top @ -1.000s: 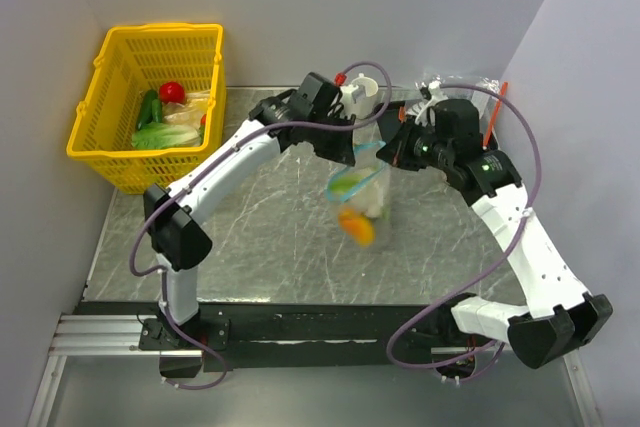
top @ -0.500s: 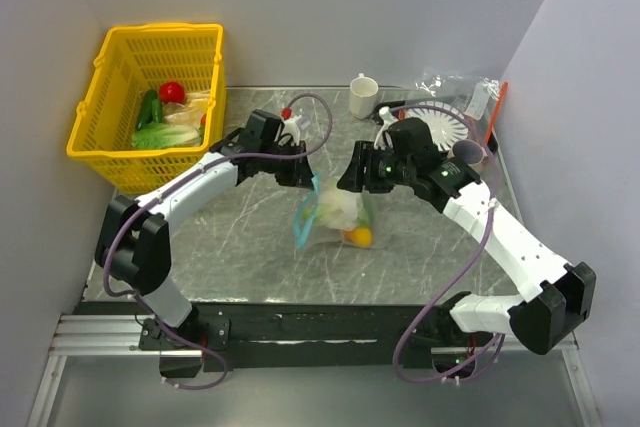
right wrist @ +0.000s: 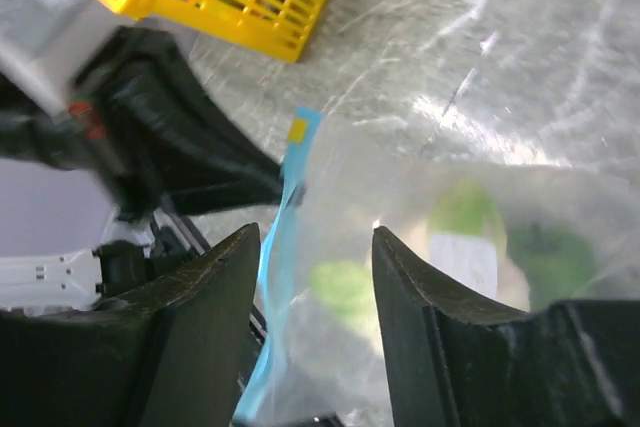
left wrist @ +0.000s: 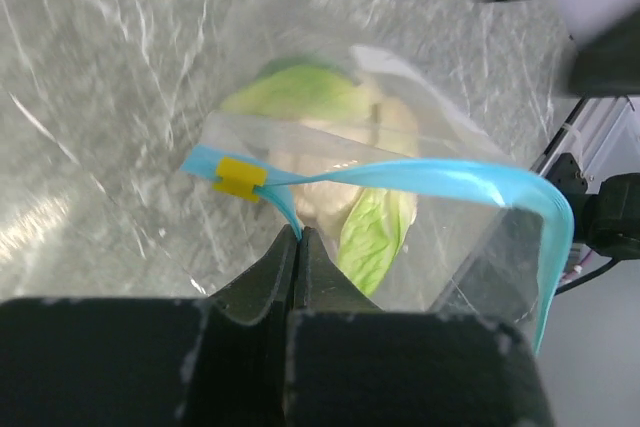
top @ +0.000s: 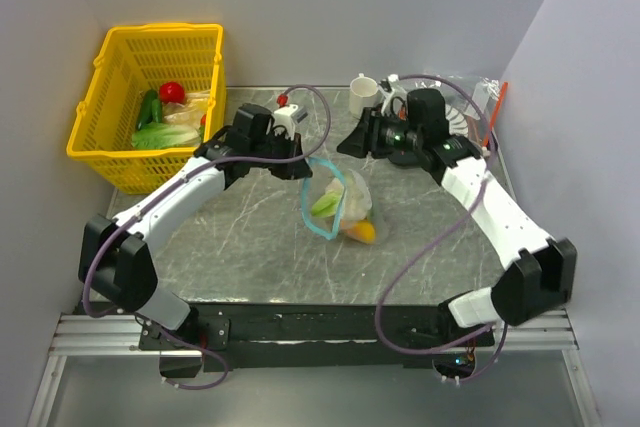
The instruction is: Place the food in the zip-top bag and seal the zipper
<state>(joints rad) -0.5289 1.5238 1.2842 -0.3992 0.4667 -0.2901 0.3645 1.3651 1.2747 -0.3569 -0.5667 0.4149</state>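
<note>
One grip has just gone: the right end effector [right wrist: 315,237], fingers spread, has backed toward 1 o'clock, while the left end effector [left wrist: 298,235] stays pinched on the zipper [left wrist: 450,179] of the food-filled zip-top bag [top: 350,202], now lying mid-counter [top: 230,237], mouth unsealed.

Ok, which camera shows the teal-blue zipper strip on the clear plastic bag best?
Left wrist: the teal-blue zipper strip runs large across the frame, parted, with its yellow slider and the left tool pinching it. Top external shows only a small teal loop; right wrist a blurred, edge-on stretch.
</note>
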